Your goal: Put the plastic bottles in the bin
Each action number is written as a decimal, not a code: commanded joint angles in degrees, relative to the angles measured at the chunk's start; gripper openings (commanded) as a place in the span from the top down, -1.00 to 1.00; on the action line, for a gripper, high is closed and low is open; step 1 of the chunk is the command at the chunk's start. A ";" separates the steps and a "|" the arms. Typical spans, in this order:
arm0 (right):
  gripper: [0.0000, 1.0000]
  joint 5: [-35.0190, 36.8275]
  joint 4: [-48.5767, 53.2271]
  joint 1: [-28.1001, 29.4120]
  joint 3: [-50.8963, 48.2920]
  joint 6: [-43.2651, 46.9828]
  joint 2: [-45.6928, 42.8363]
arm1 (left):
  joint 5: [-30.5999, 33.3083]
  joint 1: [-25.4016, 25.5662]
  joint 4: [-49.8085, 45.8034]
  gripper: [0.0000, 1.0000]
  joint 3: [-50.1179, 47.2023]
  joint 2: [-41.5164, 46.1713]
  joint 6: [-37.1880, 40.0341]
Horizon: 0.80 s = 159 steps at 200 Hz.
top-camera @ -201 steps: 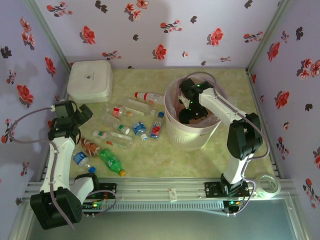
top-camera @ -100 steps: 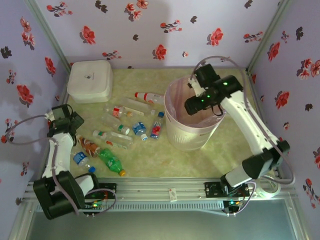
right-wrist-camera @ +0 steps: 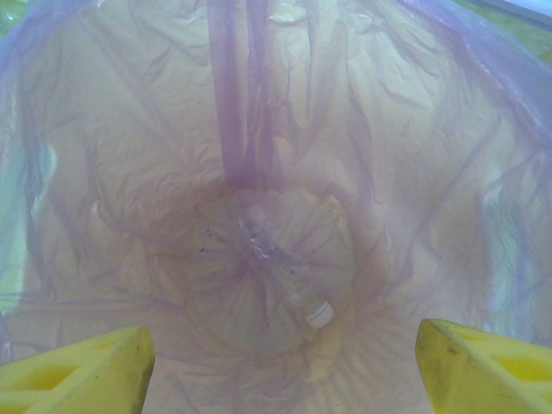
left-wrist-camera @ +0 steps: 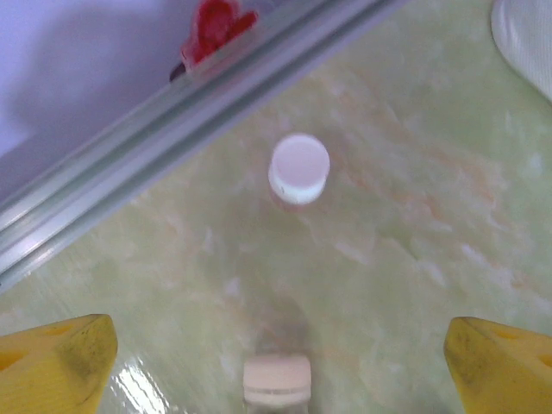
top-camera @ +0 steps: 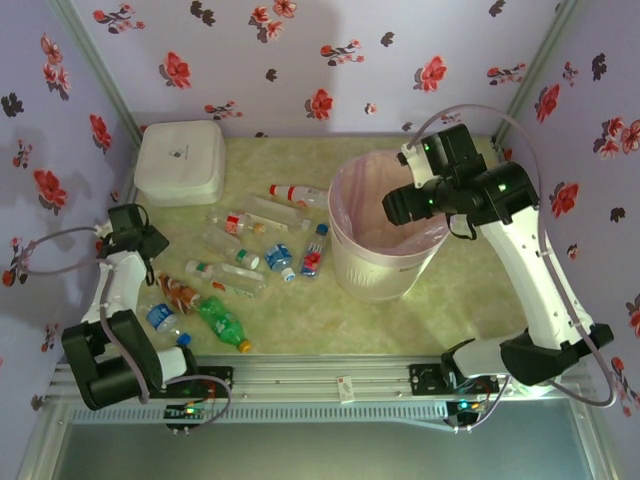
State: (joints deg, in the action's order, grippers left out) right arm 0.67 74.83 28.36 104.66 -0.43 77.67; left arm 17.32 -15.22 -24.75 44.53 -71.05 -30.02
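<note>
Several plastic bottles lie on the table left of the bin, among them a red-labelled one (top-camera: 293,193), a green one (top-camera: 222,324) and a blue-labelled one (top-camera: 163,319). The bin (top-camera: 372,276) is white with a pink liner. My right gripper (top-camera: 408,206) hangs open and empty over its mouth. In the right wrist view its yellow fingers (right-wrist-camera: 78,371) frame the liner and a clear bottle (right-wrist-camera: 289,259) on the bottom. My left gripper (top-camera: 131,229) is open by the left wall. Between its fingertips (left-wrist-camera: 56,362) show a pale bottle cap (left-wrist-camera: 276,381) and, further off, a white cap (left-wrist-camera: 298,168).
A white lidded box (top-camera: 180,162) stands at the back left; its corner (left-wrist-camera: 528,39) shows in the left wrist view. A metal rail (left-wrist-camera: 164,116) runs along the left wall. A roll of tape (top-camera: 533,371) sits at the front right.
My right gripper has risen out of the bin and shifted right, its arm stretched up. My left gripper has swung back towards the left wall and dropped lower.
</note>
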 commanded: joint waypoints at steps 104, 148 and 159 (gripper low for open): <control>-0.62 -2.74 -3.13 -2.86 8.21 3.24 5.70 | -3.68 10.25 -30.89 -0.69 -1.61 13.83 -15.06; -0.62 -4.03 -3.45 -2.99 7.96 3.24 5.04 | -3.37 10.23 -29.46 -0.59 -5.56 15.47 -23.29; -0.62 -4.17 -3.89 -3.21 7.42 3.25 4.62 | -3.29 10.20 -28.55 -0.60 -6.94 15.84 -25.02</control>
State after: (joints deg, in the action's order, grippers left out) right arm -2.04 72.55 25.76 111.83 1.61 84.07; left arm 13.72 -5.19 -52.77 40.05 -57.21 -48.14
